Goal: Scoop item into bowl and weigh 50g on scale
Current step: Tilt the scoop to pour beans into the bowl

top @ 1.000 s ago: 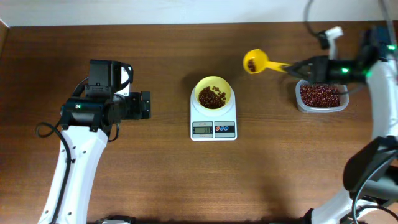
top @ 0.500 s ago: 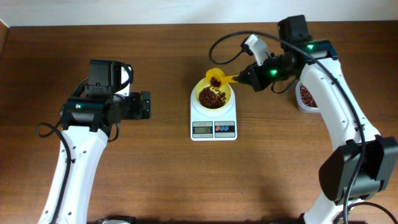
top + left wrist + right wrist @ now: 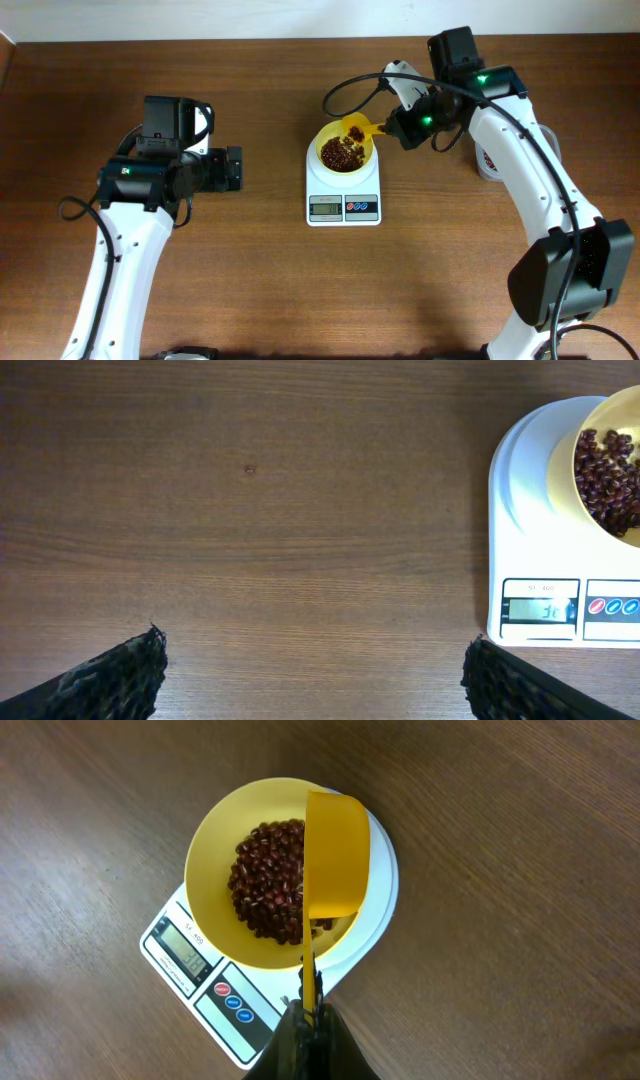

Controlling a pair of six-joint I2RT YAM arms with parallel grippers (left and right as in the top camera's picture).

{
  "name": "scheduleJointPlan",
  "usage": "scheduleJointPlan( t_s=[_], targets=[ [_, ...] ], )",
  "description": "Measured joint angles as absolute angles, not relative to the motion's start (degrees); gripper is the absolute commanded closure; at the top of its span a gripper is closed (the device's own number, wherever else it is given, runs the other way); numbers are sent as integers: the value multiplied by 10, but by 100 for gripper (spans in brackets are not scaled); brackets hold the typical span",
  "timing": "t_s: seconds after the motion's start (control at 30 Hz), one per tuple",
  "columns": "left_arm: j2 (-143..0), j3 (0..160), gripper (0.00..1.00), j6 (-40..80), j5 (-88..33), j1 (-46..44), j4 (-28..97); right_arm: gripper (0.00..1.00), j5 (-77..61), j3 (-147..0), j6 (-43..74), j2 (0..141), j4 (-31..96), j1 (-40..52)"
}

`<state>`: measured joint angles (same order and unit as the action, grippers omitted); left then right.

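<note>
The pale-yellow bowl (image 3: 344,150) sits on the white scale (image 3: 343,195) at the table's middle and holds a heap of red-brown beans (image 3: 341,153). My right gripper (image 3: 398,130) is shut on the handle of the yellow scoop (image 3: 355,126), which is tipped on its side over the bowl's right half. In the right wrist view the scoop (image 3: 335,855) hangs over the beans (image 3: 266,880) in the bowl (image 3: 215,850) on the scale (image 3: 225,1005). My left gripper (image 3: 310,680) is open and empty, left of the scale (image 3: 530,510).
The clear container of beans (image 3: 486,155) stands at the right, mostly hidden behind my right arm. The scale's display (image 3: 541,610) shows digits I cannot read surely. The table's back edge runs along the top.
My right arm carried the loaded scoop from over the container leftward to the bowl and tipped it on its side over the beans. The left arm has not moved.
</note>
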<state>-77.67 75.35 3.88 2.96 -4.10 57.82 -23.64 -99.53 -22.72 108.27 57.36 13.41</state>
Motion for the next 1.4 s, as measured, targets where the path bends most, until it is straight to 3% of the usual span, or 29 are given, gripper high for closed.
scheduleJointPlan(
  t_s=[0.3, 0.8, 1.0, 1.4],
  targets=[
    [-777, 754, 1, 39, 30, -41, 578, 96, -295, -995, -227, 1082, 573, 134],
    [-777, 754, 1, 39, 30, -41, 578, 96, -253, -1020, -231, 1082, 578, 144],
    [-777, 754, 1, 39, 30, -41, 578, 96, -193, -1030, -275, 1082, 608, 189],
    [-777, 754, 1, 39, 30, -41, 578, 96, -215, -1030, -270, 1082, 609, 176]
  ],
)
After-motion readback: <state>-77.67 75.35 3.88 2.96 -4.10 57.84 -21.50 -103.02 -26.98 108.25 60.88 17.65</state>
